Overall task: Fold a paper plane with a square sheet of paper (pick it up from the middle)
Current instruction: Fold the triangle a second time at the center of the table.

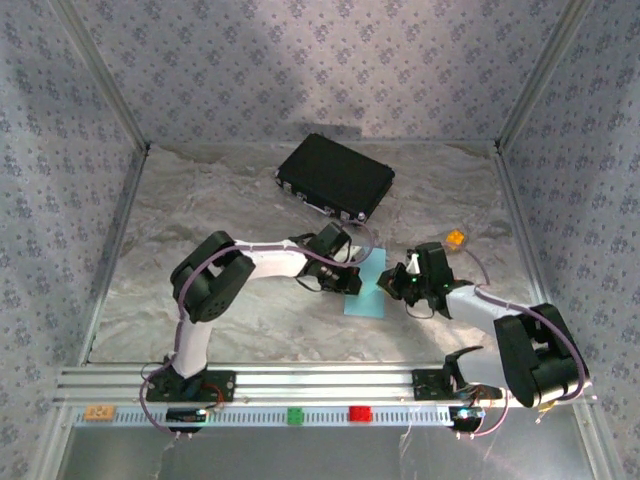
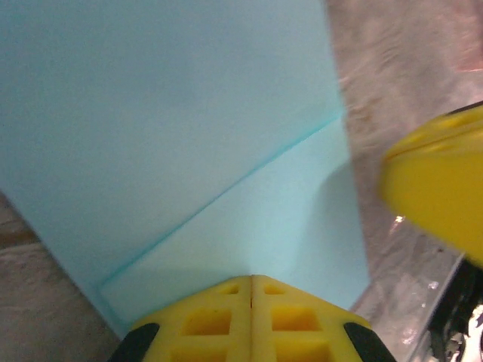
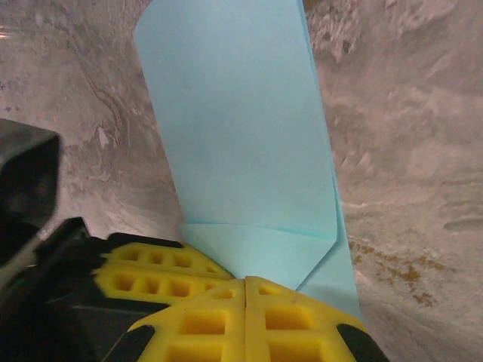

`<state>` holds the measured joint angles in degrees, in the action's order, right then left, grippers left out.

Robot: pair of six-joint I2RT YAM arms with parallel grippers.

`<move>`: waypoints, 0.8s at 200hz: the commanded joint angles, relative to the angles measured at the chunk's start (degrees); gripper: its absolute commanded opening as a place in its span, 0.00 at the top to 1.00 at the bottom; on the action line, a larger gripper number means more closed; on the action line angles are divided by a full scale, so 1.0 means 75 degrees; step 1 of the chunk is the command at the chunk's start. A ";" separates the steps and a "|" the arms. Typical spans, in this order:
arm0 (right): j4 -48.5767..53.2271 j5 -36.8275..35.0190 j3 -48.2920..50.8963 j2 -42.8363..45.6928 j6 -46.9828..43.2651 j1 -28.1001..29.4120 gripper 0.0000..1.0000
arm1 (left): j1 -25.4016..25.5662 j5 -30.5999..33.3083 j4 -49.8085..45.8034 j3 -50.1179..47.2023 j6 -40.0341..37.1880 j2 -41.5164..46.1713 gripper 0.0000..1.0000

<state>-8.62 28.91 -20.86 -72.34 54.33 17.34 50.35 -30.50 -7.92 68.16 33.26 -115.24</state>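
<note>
**Paper (image 1: pixel 365 300) pinched by both arms with the nose fold part made**

From where I stood, the paper lay near the middle of the table (image 1: pixel 200 300) as a narrow light blue strip between the two arms. It was nearer than the black case (image 1: pixel 335 177) and to the left of the small orange block (image 1: pixel 455 238). It was not a plain square. A slanted crease ran across one end where a corner flap was turned over, so I judged the nose folds begun and the plane far from finished.

The left gripper (image 2: pixel 251 294) was clenched, its yellow pads meeting with the edge of the paper coming out from between them. The right gripper (image 3: pixel 245 294) was clenched on the paper too, right at the flap. The two sat just beside each other, close enough that each one's yellow finger crept into the other's camera view.

That closeness looked deliberate. Thin paper buckles when worked from a single spot, so one arm pinning the sheet while the other pressed the flap would keep the crease straight. The danger, to my eye, was a tug from either side, which could skew the fold or tear the edge. I could not tell whether the far end of the strip lay flat or curled up off the table.
</note>
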 commanded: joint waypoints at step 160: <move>-0.0671 0.0548 -0.0114 -0.1526 -0.0413 -0.0923 0.96 | 0.0214 0.0082 -0.0022 -0.1024 0.0373 0.0247 1.00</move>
<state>-13.41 33.91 -23.07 -84.31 52.60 12.21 50.72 -31.44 -2.79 63.02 35.29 -113.12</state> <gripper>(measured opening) 0.052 0.044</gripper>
